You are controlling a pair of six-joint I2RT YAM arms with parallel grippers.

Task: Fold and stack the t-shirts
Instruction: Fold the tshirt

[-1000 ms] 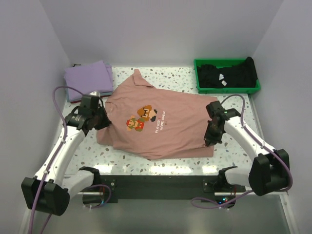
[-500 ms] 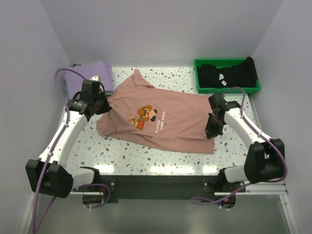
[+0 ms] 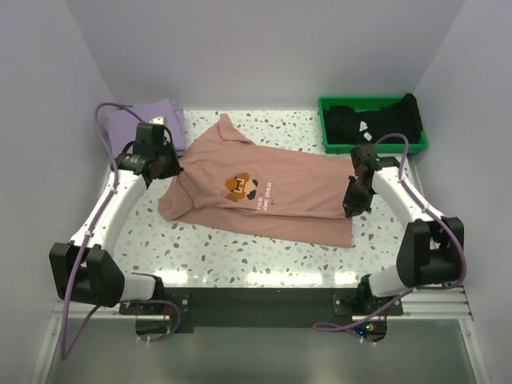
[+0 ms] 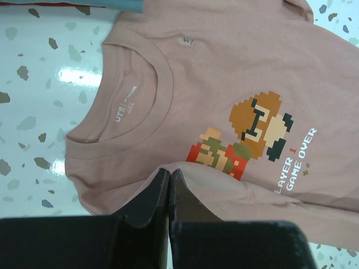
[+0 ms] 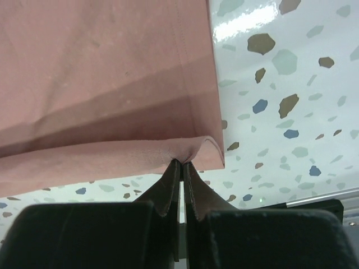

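From above, the salmon-pink t-shirt lies on the table, seemingly mid-fold; the left wrist view has the left gripper pinched on cloth below the print, the right wrist view the right gripper clamping the hem corner, so both must next lay the fold evenly.

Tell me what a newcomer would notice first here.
The pink shirt with a pixel print lies across the middle of the table. The left gripper and right gripper each pinch a fold of it at opposite sides. A lavender shirt sits back left; a black shirt fills the green tray back right.
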